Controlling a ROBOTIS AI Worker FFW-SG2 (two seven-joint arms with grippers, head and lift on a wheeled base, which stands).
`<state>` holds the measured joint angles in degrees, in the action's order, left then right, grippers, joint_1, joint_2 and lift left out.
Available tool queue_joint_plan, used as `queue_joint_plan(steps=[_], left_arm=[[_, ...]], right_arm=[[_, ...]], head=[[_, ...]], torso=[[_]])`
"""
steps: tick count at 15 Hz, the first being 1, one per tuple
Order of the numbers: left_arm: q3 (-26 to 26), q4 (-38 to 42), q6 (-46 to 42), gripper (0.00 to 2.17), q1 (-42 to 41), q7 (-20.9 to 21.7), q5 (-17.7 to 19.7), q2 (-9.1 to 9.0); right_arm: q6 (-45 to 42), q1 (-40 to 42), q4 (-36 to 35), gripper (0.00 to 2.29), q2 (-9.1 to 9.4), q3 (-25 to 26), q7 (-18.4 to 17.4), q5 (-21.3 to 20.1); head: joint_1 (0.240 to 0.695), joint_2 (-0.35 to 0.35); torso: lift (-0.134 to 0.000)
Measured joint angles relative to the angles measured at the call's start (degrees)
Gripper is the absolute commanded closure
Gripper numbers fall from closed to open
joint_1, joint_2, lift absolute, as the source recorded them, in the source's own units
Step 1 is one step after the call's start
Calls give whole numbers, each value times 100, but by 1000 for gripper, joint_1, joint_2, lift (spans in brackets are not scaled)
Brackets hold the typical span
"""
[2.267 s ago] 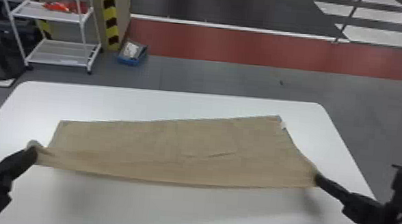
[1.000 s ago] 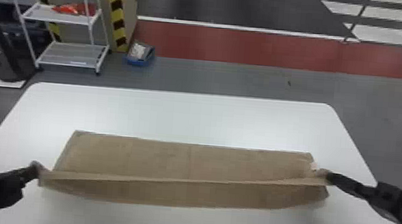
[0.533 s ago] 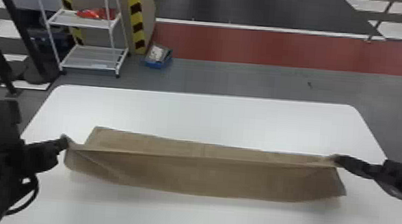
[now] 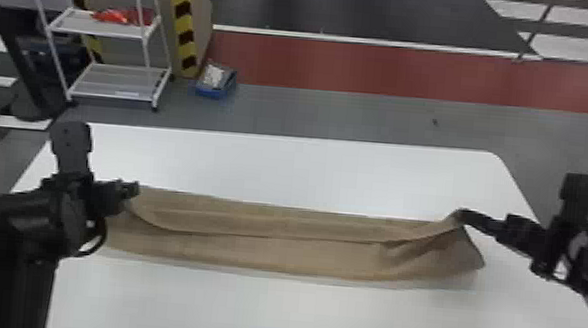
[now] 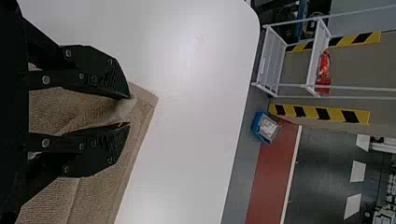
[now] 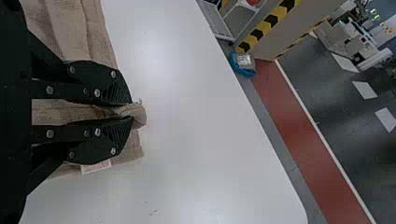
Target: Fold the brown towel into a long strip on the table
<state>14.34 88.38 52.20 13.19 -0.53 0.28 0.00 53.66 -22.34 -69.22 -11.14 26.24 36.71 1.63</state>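
Folding lengthwise: the right gripper (image 6: 133,110) is pinching the brown towel (image 4: 300,257) on the bench (image 4: 321,318), the left gripper (image 5: 129,111) is gaping around cloth (flap (image 4: 273,227) sagging); laying flat is probably coming next.

Brown towel (image 4: 300,257) on white table (image 4: 307,177) | left hand (image 4: 133,191), right hand (image 4: 462,216) at its ends | 2-shelf rack (image 4: 114,81) beyond

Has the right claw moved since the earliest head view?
Yes. The right claw has moved away from the robot: it is now nearer the far edge of the white table than it was then.
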Motion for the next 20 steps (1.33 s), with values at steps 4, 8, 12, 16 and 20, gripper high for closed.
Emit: queue_joint_plan(steps=[4, 8, 12, 16, 20], left_arm=[[-139, -1059, -1502, 33, 352, -500, -79, 24], [113, -1193, -2594, 46, 128, -730, -74, 141], [762, -870, -3905, 39, -676, 581, 394, 238], [1319, -684, -4223, 39, -1228, 1591, 1484, 409], [1361, -576, -4531, 39, -1435, 1671, 1765, 417]], right_arm=[[-1830, -133, 663, 49, 47, -18, -144, 158], [-2207, -73, 841, 93, -25, 98, -132, 181], [-2227, 237, 796, 208, -207, 337, 982, 256], [-3710, 828, 640, 944, -240, 320, 2461, 275], [-3593, 1418, -336, 1892, 17, -394, 2717, 159]], head=[[695, -34], [695, -9], [695, 19], [695, 73], [695, 142]], torso=[[-57], [-57], [-57], [-57], [-57]])
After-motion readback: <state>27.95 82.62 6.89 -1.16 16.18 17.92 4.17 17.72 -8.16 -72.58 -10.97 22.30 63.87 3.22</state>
